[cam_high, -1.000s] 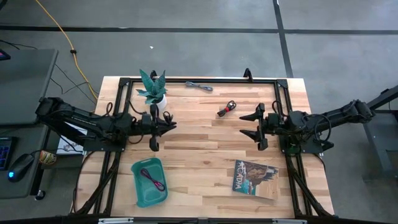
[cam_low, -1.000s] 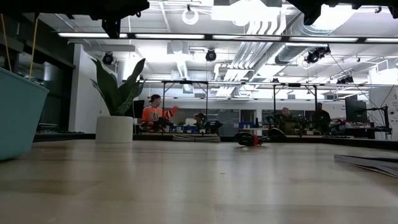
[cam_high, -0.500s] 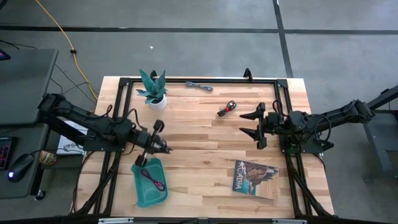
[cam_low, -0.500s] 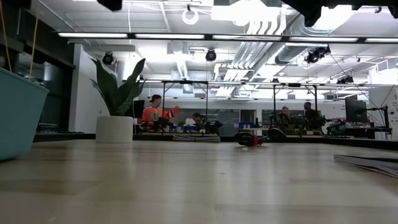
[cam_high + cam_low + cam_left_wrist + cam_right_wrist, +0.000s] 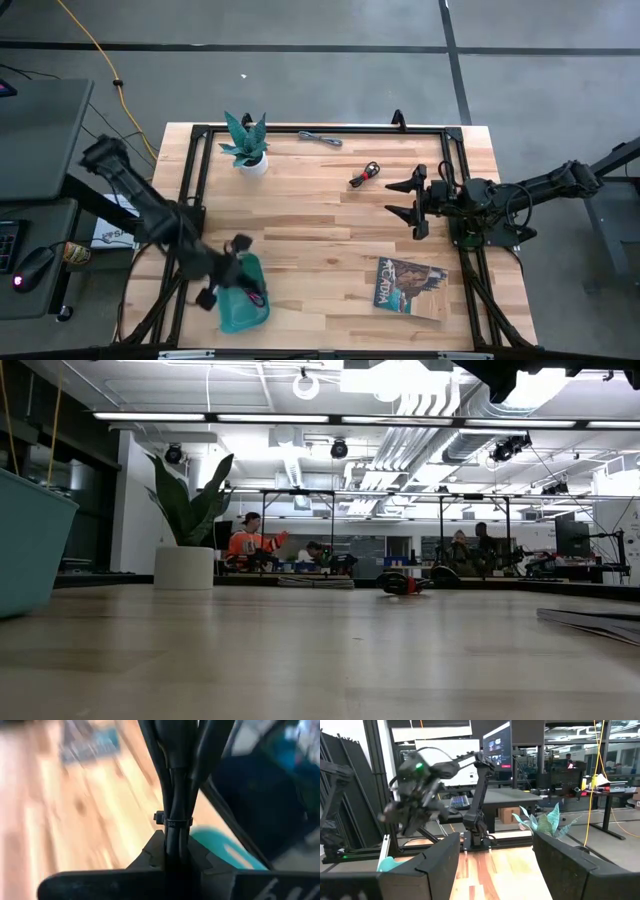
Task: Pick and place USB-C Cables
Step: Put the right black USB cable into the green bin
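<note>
One maroon cable (image 5: 246,287) lies in the teal tray (image 5: 228,316); grey cable (image 5: 320,138) and black-red cable (image 5: 365,175) remain beyond it, left gripper (image 5: 222,272) fingers together empty, right gripper (image 5: 407,204) fingers apart.

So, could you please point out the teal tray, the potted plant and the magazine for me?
teal tray (image 5: 233,317): high view, bare floor near its lower edge.
potted plant (image 5: 245,139): high view, its leaves.
magazine (image 5: 412,286): high view, middle of the cover.
</note>
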You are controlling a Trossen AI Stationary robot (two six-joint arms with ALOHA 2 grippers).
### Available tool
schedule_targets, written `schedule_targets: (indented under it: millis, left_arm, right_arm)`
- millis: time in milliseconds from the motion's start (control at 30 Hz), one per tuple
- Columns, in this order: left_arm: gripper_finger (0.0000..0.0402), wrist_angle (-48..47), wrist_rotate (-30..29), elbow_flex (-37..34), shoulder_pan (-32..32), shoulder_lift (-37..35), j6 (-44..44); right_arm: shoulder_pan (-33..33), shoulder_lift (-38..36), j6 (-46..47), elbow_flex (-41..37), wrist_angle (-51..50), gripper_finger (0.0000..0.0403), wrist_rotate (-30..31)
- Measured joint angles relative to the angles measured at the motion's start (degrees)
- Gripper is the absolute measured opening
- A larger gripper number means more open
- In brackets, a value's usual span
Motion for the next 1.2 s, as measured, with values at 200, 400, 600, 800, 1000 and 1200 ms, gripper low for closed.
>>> schedule_targets:
  millis: [200, 400, 600, 800, 1000, 1200]
  left_arm:
    - [0.0003, -8.9, -0.6, 3.6, -5.3, 11.4, -9.8]
    - [0.0003, -17.0, -0.6, 3.7, -5.6, 19.5, -13.2]
    - [0.0003, -20.6, 0.9, 3.7, -3.9, 25.0, -12.6]
    - [0.0003, -20.3, 2.3, 3.7, -3.9, 26.2, -11.7]
    - [0.0003, -20.8, 1.2, 3.7, -3.2, 26.4, -7.7]
    - [0.0003, -20.9, 2.4, 3.7, -0.8, 26.4, -5.2]
  right_arm:
    - [0.0, 0.0, 0.0, 0.0, 0.0, 0.0244, 0.0]
    - [0.0, 0.0, 0.0, 0.0, 0.0, 0.0244, 0.0]
    - [0.0, 0.0, 0.0, 0.0, 0.0, 0.0244, 0.0]
    - [0.0, 0.0, 0.0, 0.0, -0.3, 0.0244, 0.0]
    - [0.0, 0.0, 0.0, 0.0, -0.4, 0.0244, 0.0]
    - [0.0, 0.0, 0.0, 0.0, -0.4, 0.0244, 0.0]
